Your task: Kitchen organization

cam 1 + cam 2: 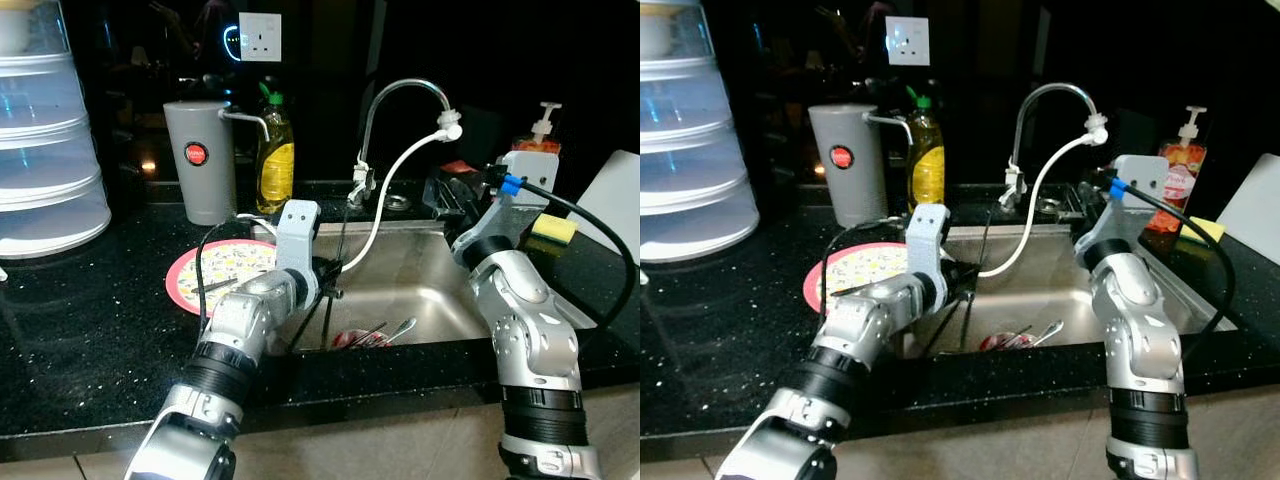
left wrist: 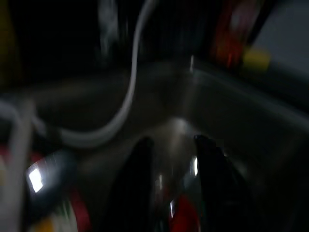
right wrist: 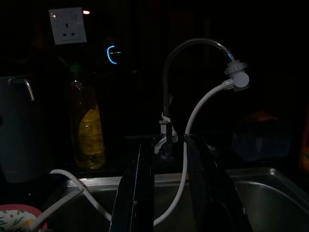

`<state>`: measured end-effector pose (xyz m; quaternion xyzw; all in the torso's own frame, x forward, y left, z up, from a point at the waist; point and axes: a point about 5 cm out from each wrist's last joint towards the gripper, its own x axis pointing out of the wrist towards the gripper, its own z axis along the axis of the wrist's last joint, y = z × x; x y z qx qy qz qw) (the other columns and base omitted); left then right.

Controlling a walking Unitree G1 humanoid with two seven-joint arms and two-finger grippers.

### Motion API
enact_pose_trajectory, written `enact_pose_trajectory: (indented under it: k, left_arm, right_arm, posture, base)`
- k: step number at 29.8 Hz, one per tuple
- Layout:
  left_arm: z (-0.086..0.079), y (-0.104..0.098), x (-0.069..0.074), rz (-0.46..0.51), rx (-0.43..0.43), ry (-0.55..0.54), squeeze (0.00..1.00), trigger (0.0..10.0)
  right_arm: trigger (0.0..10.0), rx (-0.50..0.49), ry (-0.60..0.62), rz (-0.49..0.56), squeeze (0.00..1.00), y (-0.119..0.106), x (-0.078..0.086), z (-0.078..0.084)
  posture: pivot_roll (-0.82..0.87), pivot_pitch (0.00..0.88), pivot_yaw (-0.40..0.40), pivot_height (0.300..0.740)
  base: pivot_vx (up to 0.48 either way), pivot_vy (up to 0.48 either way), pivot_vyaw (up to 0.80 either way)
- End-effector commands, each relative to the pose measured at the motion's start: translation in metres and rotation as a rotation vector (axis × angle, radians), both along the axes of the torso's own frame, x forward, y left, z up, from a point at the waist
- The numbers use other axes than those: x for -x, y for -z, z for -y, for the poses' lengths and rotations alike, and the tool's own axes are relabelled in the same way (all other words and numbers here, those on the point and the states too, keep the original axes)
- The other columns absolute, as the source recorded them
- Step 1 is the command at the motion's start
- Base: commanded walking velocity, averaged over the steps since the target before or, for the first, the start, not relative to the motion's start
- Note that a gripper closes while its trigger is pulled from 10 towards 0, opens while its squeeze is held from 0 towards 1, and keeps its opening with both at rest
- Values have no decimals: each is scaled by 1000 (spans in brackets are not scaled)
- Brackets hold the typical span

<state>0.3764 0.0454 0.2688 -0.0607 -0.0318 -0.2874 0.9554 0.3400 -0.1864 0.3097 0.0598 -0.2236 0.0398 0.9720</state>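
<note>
The left gripper point(image 2: 169, 159) is held level above the stainless sink point(image 1: 440, 290), fingers narrowly parted above the cutlery point(image 1: 385, 333) and a red item on the basin floor, gripping nothing. The right gripper point(image 3: 166, 159) hovers over the sink's right side, fingers parted and empty, aimed at the faucet point(image 1: 400, 95). A patterned plate point(image 1: 215, 270) lies on the black counter point(image 1: 90, 310) left of the sink.

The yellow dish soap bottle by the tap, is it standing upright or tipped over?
Upright. The dish soap bottle stands on the counter with its green cap on top, beside the grey jug.
</note>
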Motion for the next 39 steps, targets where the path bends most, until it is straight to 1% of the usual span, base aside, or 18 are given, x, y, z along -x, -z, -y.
enact_pose_trajectory:
  k: [1, 2, 5, 7, 9, 12, 14, 15, 16, 18, 20, 21, 23, 25, 29, 35, 36, 39]
  left_arm:
    - [-9, -19, 3, 117, 42, -38, 0, 10000]
    - [-9, -19, 3, 117, 42, -38, 0, 10000]
    - [-20, -37, 10, 209, 69, -73, 0, 10000]
    - [-26, -43, 14, 248, 55, -100, 0, 10000]
    - [-28, -44, 15, 262, 47, -113, 0, 10000]
    - [-44, -48, 17, 279, 50, -182, 0, 10000]
    - [-57, -42, 15, 223, 22, -234, 0, 10000]
    - [-72, -23, 6, 102, -156, -329, 0, 10000]
    - [-72, -23, 6, 102, -156, -329, 0, 10000]
    - [-92, -10, 1, -8, -194, -392, 0, 10000]
    - [-95, -10, 1, -9, -201, -390, 0, 10000]
    - [-102, -10, 0, -1, -244, -395, 0, 10000]
    - [-111, -10, 0, -9, -290, -370, 0, 10000]
    - [-113, -11, 0, -31, -250, -318, 0, 10000]
    - [-100, -18, 5, -31, -201, -170, 0, 10000]
    - [-96, -19, 6, -53, -200, -133, 0, 10000]
    - [-98, -24, 12, 4, -281, -20, 0, 10000]
    - [-115, -30, 16, 58, -441, 26, 0, 10000]
  right_arm:
    - [10000, -11, -5, 17, 0, 0, 2, -1]
    - [10000, -11, -5, 17, 0, 0, 2, -1]
    - [10000, -20, -21, 17, 0, 1, 0, -5]
    - [10000, -23, -29, 15, 0, 2, -1, -7]
    - [10000, -24, -31, 14, 0, 2, -1, -8]
    - [10000, -25, -40, 18, 0, 2, -1, -10]
    - [10000, -21, -45, 20, 0, 2, -1, -10]
    - [10000, -18, -50, 17, 0, 3, 0, -11]
    - [10000, -18, -50, 17, 0, 3, 0, -11]
    - [10000, -17, -53, 13, 0, 5, 0, -12]
    - [10000, -17, -54, 13, 0, 5, -1, -12]
    - [10000, -19, -54, 12, 0, 5, -1, -12]
    - [10000, -21, -55, 13, 0, 6, -1, -13]
    - [10000, -23, -55, 13, 0, 6, 0, -13]
    - [10000, -27, -50, 11, 0, 7, 0, -12]
    - [10000, -28, -51, 12, 0, 7, 0, -13]
    - [10000, -29, -47, 15, 0, 7, 1, -13]
    - [10000, -30, -38, 14, 0, 8, 2, -10]
  posture:
    - [5, 0, -49, 740]
    - [5, 0, -49, 740]
    - [20, 0, -56, 740]
    - [28, 1, -59, 740]
    - [28, 1, -59, 740]
    - [25, 4, -57, 740]
    - [29, 7, -56, 740]
    - [34, 8, -57, 740]
    - [34, 8, -57, 740]
    - [38, 9, -54, 740]
    - [38, 9, -54, 740]
    - [40, 8, -52, 740]
    - [44, 7, -50, 740]
    - [43, 7, -48, 740]
    - [43, 6, -45, 740]
    - [40, 6, -43, 740]
    - [42, 7, -36, 740]
    - [48, 10, -31, 740]
  base:
    - [0, 0, 0]
    - [0, 0, 0]
    - [0, 0, 0]
    - [0, 0, 0]
    - [0, 0, 0]
    - [0, 0, 0]
    - [0, 0, 0]
    - [0, 0, 0]
    - [0, 0, 0]
    - [0, 0, 0]
    - [0, 0, 0]
    - [0, 0, 0]
    - [0, 0, 0]
    - [0, 0, 0]
    - [0, 0, 0]
    - [0, 0, 0]
    - [0, 0, 0]
    - [0, 0, 0]
